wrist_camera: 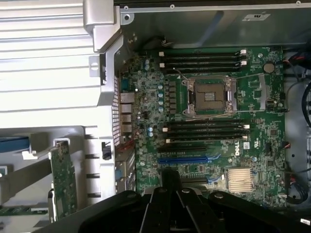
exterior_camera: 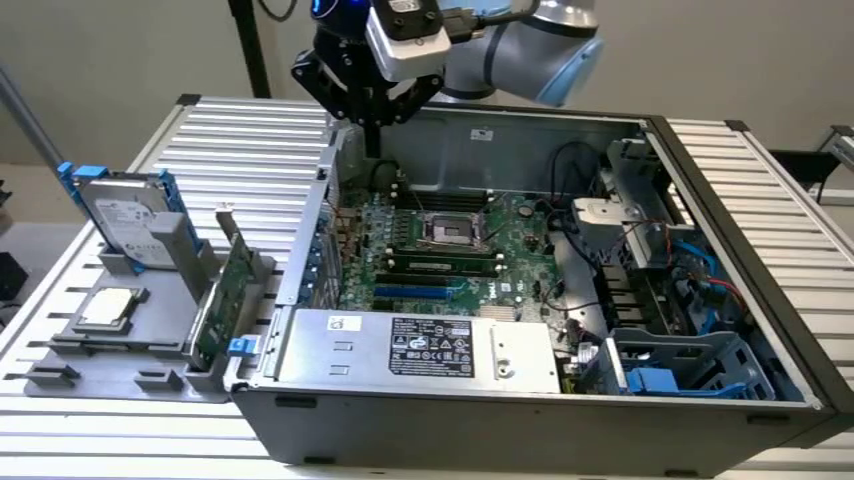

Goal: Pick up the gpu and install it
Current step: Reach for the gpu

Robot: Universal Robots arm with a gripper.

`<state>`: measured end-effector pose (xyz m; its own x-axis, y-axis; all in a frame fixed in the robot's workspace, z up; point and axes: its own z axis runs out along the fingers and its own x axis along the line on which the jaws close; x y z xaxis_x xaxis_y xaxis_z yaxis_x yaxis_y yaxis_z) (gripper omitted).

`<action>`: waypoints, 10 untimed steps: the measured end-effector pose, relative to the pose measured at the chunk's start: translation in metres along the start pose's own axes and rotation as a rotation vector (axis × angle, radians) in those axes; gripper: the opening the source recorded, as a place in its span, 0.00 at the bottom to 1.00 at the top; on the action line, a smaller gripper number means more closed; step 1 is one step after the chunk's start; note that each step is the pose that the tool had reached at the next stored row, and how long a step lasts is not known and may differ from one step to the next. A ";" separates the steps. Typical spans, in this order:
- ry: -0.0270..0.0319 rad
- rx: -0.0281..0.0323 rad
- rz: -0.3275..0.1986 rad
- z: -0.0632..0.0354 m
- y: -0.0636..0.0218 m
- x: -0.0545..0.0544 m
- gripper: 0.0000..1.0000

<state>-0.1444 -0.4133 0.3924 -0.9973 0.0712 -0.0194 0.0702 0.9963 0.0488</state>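
Note:
The gpu (exterior_camera: 224, 300) stands on edge in a grey holder (exterior_camera: 127, 352) at the exterior view's left, outside the computer case, its green board facing out and its silver bracket at the top. In the wrist view the gpu (wrist_camera: 63, 180) is a narrow green strip beside the case wall. My gripper (exterior_camera: 378, 135) hangs above the case's far corner, well clear of the gpu, its fingers shut together on nothing. The gripper (wrist_camera: 170, 175) looks down on the motherboard (wrist_camera: 209, 121), high above it near the memory slots.
The open case (exterior_camera: 754, 260) holds the motherboard (exterior_camera: 441, 245), a silver power supply (exterior_camera: 427, 347) and cables at the exterior view's right. A hard drive in a blue frame (exterior_camera: 127, 215) and a square CPU chip (exterior_camera: 107, 308) share the holder. All rests on a slatted metal table (exterior_camera: 240, 130).

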 end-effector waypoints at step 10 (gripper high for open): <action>-0.0016 0.0004 0.000 -0.0010 -0.0148 0.044 0.11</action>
<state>-0.1898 -0.4249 0.3919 -0.9972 0.0712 -0.0210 0.0701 0.9964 0.0484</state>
